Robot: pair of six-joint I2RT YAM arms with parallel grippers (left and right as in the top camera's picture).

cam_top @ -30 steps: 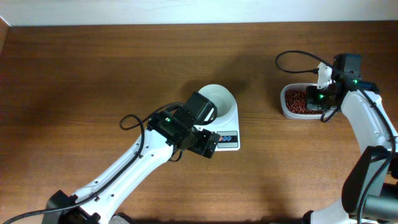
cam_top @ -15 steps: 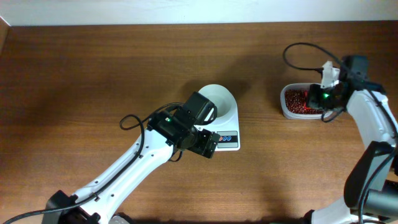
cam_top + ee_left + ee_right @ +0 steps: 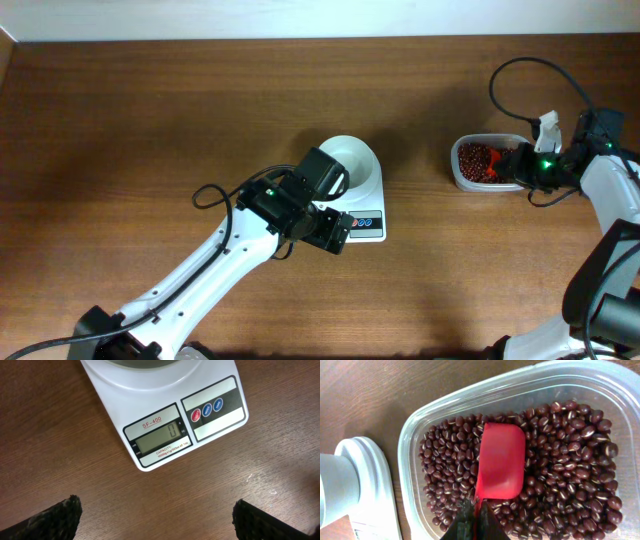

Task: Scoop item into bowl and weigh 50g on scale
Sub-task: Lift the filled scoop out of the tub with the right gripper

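Here, at the left of the brown wooden counter [image 3: 150, 110], the left arm reaches up from the near edge. The left claw [image 3: 156, 505] hangs just in front of the scale [image 3: 165, 415] with its dark fingers [image 3: 55, 517] spread wide apart, gripping nothing. The white scale sits near the middle of the counter. Its grey display [image 3: 159, 437] reads a single zero, and one red and two blue round buttons [image 3: 207, 410] sit beside it. The round white bowl [image 3: 352, 160] stands on the scale's platform, partly hidden by the arm in the overhead view.

Well apart to the right lies the clear plastic container [image 3: 410, 435], filled with small dark red-brown beans [image 3: 560, 460]. A red scoop [image 3: 501, 460] rests on the beans near the middle of the heap, its broad end pointing away from the wrist. The right claw [image 3: 475, 521] is pinched together on the scoop's thin handle at the container's right end.
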